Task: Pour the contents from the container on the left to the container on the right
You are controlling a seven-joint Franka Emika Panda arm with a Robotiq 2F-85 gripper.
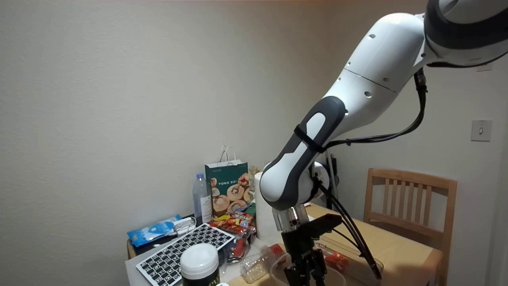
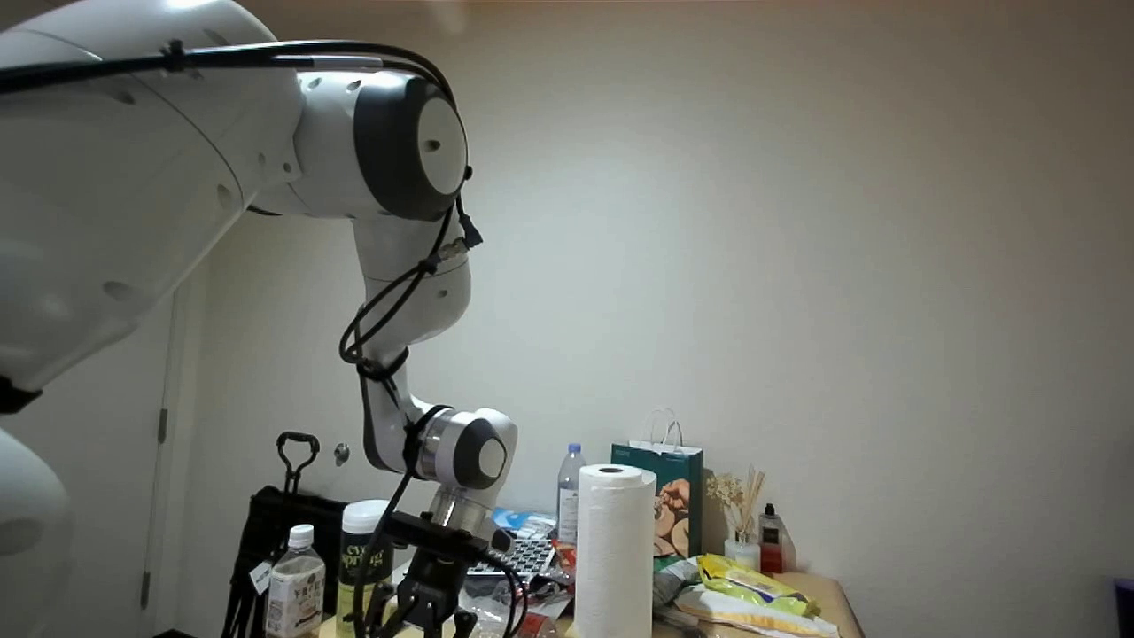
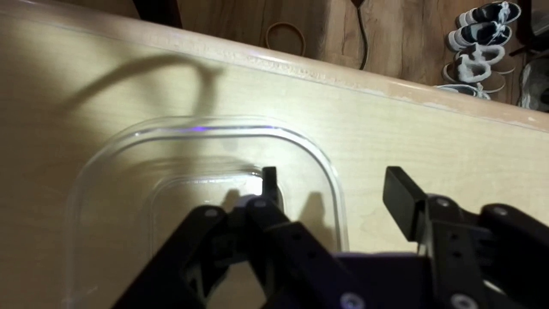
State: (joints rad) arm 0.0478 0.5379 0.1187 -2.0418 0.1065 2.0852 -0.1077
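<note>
A plain room wall point(image 1: 119, 99) backs a light-wood tabletop point(image 1: 401, 258), whose right corner, in an exterior view, comes up beside a wooden chair point(image 1: 412, 179). From the left there, a checkered board point(image 1: 170, 258) lies, a white-lidded jar point(image 1: 199, 262) stands in front of it, and a clear jar point(image 1: 254, 270) rests on its side. Farther right, short of the tabletop's corner, a clear box point(image 1: 359, 273) shows red packets point(image 1: 336, 260) that appear to be inside it.

In the wrist view, a clear tub point(image 3: 214, 148) takes up the left, near the tabletop's edge but apart from it. The part of its bottom in sight looks bare; the rest is hidden. The end effector point(image 3: 334, 189) stands wide with nothing seen in its grip: its fingers point(image 3: 401, 199) straddle the tub's right rim, one over the inside, one outside. Whether they reach below the rim or touch it cannot be told.

Which container counts as the left one is uncertain. The step in hand looks like letting go after the pour, judging by the bare bottom and the packets in the box, though the start of a grasp would look similar. If the pour is done, the next move calls for a straight lift clear of the rim without sideways drag; if not, for closing on its side.
</note>
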